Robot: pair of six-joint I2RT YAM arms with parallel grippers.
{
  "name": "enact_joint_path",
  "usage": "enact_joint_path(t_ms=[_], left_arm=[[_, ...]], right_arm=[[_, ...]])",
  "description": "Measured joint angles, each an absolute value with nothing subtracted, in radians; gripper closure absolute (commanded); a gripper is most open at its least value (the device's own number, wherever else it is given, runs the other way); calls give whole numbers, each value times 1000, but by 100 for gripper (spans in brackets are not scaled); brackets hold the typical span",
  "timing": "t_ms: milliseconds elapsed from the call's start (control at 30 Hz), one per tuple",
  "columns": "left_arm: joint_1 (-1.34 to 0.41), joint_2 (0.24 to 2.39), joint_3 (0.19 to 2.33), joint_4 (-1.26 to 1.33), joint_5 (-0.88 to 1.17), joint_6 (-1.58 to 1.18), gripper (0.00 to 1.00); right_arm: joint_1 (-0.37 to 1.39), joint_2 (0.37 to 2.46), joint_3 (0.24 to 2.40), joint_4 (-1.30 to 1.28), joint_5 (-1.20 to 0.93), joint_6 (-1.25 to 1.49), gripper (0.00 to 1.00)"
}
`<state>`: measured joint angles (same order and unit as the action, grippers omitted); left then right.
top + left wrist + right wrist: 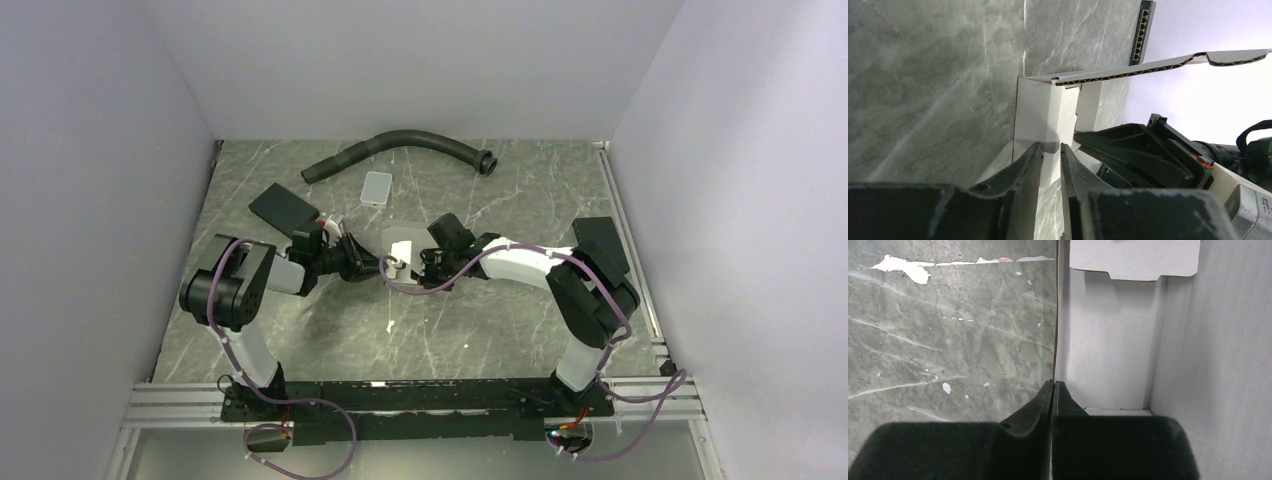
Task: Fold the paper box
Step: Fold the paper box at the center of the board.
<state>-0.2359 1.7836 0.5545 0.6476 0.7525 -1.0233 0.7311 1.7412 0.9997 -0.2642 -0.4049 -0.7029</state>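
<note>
The paper box (402,240) is sitting half-formed mid-tabletop (480,330), between both arms. The right gripper (1053,385) is clenching its jaws on an upright side wall, probably bracing it for folding. The left gripper (1050,155) is straddling a white flap, jaws narrowly apart; I cannot tell whether it is pinching. The grey marbled surface is showing white flecks, with plain white walls enclosing it. A black hose (400,145), grey tile (377,187) and black pad (283,208) are lying behind.

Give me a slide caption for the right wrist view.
Right claw shut on the paper box edge, marble table alongside.
</note>
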Motion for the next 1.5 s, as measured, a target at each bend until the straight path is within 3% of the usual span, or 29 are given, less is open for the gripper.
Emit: enact_joint_path(t_ms=[633,1500], left_arm=[[-284,1745,652,411,670,-891,67],[-338,1736,786,110,566,-744,71]], right_arm=[[734,1741,1007,-284,-396,-697,100],[738,1745,1013,-290,-389,-696,100]])
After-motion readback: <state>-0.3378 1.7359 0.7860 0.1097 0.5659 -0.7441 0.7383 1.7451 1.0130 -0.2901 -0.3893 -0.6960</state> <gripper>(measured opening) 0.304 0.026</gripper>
